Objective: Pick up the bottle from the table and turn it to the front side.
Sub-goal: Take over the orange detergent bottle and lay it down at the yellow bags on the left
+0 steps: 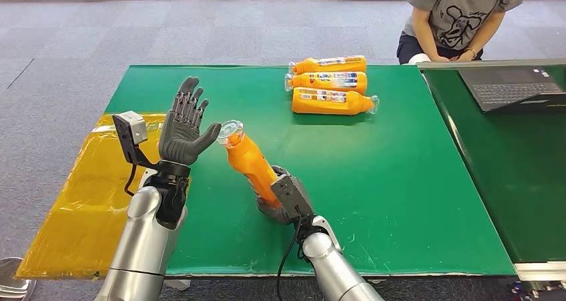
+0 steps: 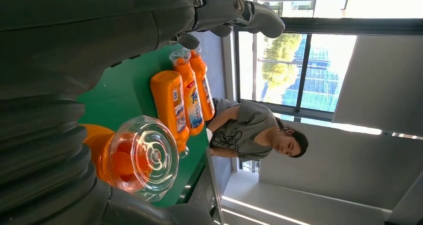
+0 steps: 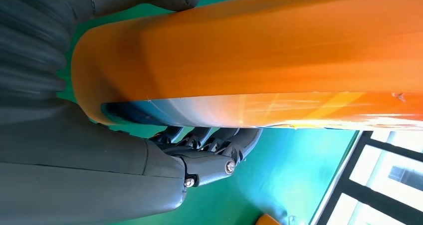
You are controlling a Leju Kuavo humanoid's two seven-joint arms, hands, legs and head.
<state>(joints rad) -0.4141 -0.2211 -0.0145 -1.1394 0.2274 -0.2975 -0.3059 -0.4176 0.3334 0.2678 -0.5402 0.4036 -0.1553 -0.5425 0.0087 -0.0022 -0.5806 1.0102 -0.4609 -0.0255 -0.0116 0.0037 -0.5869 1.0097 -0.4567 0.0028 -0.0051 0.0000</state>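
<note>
Right hand (image 1: 280, 201) clamps the bottle (image 1: 250, 161) by its base, tilted above the surface (image 1: 400, 181), cap toward left hand (image 1: 183, 131), fingers spread, empty. We close left near the cap before rolling the label forward.

We see a glossy orange plastic bottle (image 1: 249, 162) with a clear, shiny cap (image 2: 144, 155), held in our right hand (image 1: 280, 201) of matt dark plastic. The green table (image 1: 400, 181) cover looks smooth; at nine o'clock lies crinkled, glossy yellow film (image 1: 80, 201).
</note>
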